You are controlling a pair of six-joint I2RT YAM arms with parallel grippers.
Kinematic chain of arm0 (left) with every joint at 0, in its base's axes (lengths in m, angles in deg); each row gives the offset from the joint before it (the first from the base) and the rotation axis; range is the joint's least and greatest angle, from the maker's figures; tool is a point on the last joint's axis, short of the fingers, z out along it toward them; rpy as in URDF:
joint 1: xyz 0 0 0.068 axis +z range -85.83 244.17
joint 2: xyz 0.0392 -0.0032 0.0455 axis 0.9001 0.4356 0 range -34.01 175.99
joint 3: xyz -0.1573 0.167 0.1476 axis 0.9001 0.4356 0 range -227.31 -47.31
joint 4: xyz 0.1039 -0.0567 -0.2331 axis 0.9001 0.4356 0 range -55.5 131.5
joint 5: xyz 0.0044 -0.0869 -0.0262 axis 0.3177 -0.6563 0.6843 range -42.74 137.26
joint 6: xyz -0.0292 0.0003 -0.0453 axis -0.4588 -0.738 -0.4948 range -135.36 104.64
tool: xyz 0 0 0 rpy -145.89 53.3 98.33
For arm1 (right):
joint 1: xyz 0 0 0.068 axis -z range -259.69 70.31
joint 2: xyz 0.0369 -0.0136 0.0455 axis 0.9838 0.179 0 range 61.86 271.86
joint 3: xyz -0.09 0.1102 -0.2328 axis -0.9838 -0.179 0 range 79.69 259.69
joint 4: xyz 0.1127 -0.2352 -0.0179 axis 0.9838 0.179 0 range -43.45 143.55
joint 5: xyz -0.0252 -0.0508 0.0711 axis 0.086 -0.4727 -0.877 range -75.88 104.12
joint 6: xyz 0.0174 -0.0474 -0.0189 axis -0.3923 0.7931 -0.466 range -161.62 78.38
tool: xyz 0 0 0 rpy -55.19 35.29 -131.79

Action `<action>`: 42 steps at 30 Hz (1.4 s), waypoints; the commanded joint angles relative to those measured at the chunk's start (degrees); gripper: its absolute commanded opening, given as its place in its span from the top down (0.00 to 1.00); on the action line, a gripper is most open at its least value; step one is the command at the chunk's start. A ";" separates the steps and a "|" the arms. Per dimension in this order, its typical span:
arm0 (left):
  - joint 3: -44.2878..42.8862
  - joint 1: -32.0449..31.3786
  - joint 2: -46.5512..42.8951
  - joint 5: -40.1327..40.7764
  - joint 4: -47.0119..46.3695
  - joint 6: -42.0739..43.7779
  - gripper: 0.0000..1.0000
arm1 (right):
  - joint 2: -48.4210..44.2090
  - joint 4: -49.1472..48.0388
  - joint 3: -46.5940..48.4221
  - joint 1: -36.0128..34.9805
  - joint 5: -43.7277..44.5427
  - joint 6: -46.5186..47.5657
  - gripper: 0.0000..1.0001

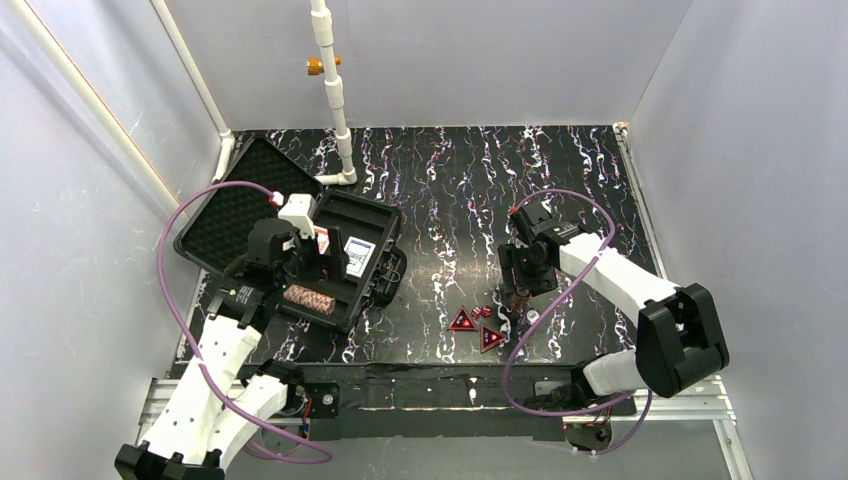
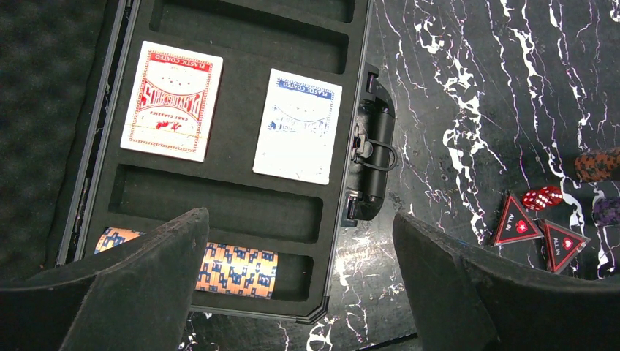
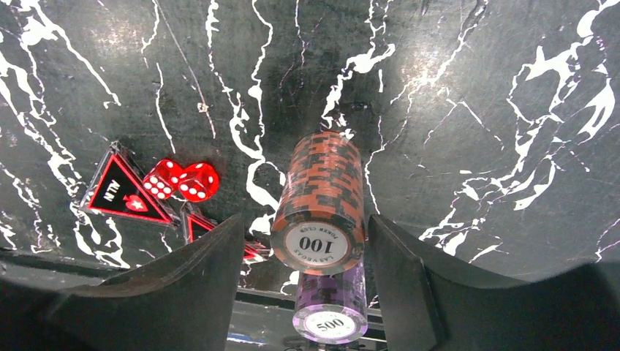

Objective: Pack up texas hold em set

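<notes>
Holding right gripper [image 3: 305,219] open astride the 100 chip stack [image 3: 322,197] standing upright on bench [image 3: 475,110], set for a pinch across its flanks, and left gripper [image 2: 300,214] open, empty, over case [image 2: 234,110] already slotted with red deck [image 2: 172,100], blue deck [image 2: 297,126]

The left gripper [image 1: 312,262] hangs over the open case [image 1: 215,215], chips [image 1: 307,298] just behind it. 2 triangles [image 1: 462,320] and dice [image 1: 480,311] lie beside the right gripper [image 1: 518,297].

Orange chip stack [image 2: 237,270] half behind left claw [image 2: 298,219] (its near finger), second red triangle [image 3: 199,225] mostly hidden
</notes>
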 commanded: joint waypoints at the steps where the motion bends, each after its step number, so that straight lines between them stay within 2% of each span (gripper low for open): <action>1: -0.27 0.12 -0.90 -0.48 0.80 0.83 0.05 | 0.48 -0.39 1.06 -0.42 2.17 0.36 0.31; 9: 0.01 0.04 -1.60 -1.52 0.89 0.53 0.05 | 0.13 0.96 0.98 -0.81 3.30 -0.20 0.45; 17: 0.70 -0.63 -2.39 -0.96 1.14 0.26 0.04 | -1.69 0.34 -1.20 -1.56 2.33 -1.88 0.80; 21: 1.06 -1.79 -3.44 -0.19 1.07 0.52 0.04 | -4.09 0.73 0.73 -1.74 2.04 -2.02 0.99; 28: 1.08 -2.26 -4.06 -1.27 0.67 0.93 0.04 | -8.13 4.58 6.14 -1.82 3.17 -1.61 0.99; 38: 2.98 -2.33 -3.36 -8.50 -2.63 2.04 0.04 | -8.48 3.88 11.88 -1.79 -1.37 -0.71 0.99; 42: 6.35 -2.59 -4.07 -15.71 -9.18 2.02 0.04 | -7.65 0.69 13.04 -1.78 -9.85 0.42 0.99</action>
